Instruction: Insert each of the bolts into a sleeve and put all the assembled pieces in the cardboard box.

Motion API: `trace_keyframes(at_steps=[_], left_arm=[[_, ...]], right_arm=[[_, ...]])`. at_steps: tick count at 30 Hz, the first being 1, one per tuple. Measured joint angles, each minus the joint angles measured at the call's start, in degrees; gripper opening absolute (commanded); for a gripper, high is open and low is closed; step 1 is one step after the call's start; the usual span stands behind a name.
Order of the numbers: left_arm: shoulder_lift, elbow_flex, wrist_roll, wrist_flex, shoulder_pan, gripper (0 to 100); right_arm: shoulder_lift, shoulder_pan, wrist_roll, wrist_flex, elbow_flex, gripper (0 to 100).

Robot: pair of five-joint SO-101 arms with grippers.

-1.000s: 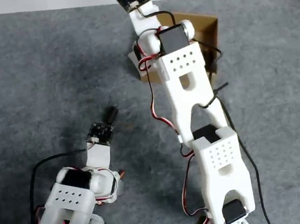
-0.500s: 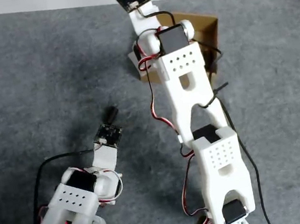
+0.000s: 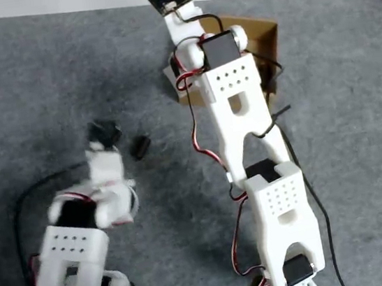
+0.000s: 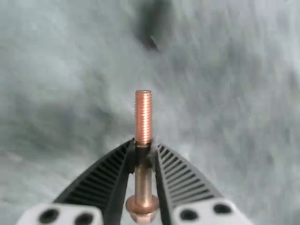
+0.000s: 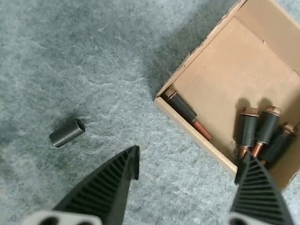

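Grey carpet-ish felt covers the whole desk (image 3: 353,93), and it looks like we're down to the last piece.

The left end effector (image 4: 143,143) is clamped on a copper bolt (image 4: 143,117). The head sits back between the fingers and the threaded shank pokes straight out past the tips, so the bolt's axis runs along the fingers.

The one loose sleeve (image 3: 140,147) lies flat around the middle of the desk, just beside the left arm's wrist on the side toward the right edge. Its long axis runs diagonally, roughly pointing at the far right corner. The left arm is clearly the nearer one. In its wrist view there's a dark smear out past the bolt tip that's probably the sleeve, but I can't swear to it.

The right end effector (image 5: 190,161) hangs spread wide, holding nothing, over the near corner of the cardboard box (image 5: 234,70) at the far edge. Four assembled pieces (image 5: 255,129) are already inside: three bunched together, one lying along the wall.

My guess is the bolt needs to swing round and come in low, lined up with that diagonal bore. Nothing pins the sleeve, so a slightly off push could just skid it across the felt.
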Motion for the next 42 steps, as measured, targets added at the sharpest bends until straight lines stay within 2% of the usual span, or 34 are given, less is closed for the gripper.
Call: trace_keyframes(at_steps=[3,6,11,12,13,20,26,29,35,42], left_arm=[[0.0,-4.13,-11.34,0.0,-1.49,1],[0.09,-4.4,-32.09,0.09,-1.49,1],[0.09,-0.53,-73.93,1.32,-2.81,1],[0.09,1.14,-79.3,1.85,-3.96,1],[0.09,2.81,-81.67,2.2,-5.54,1],[0.09,8.44,-82.02,2.29,-14.86,1],[0.09,8.7,-82.02,-4.4,-17.23,0],[2.55,7.38,-82.02,-5.19,-17.23,0],[20.04,-6.42,-82.02,-5.45,-16.62,0],[50.64,-30.24,-82.02,3.87,-16.62,0]], right_arm=[[0.0,0.0,0.0,0.0,0.0,30.0],[0.0,0.0,0.0,0.0,0.0,30.0],[0.0,0.0,0.0,0.0,0.0,30.0],[0.0,0.0,0.0,0.0,0.0,30.0],[0.0,0.0,0.0,0.0,0.0,30.0],[0.0,0.0,0.0,0.0,0.0,30.0],[0.0,0.0,0.0,0.0,0.0,30.0],[0.0,0.0,0.0,0.0,0.0,30.0],[0.0,0.0,0.0,0.0,0.0,30.0],[0.35,0.0,0.0,0.0,0.0,30.0]])
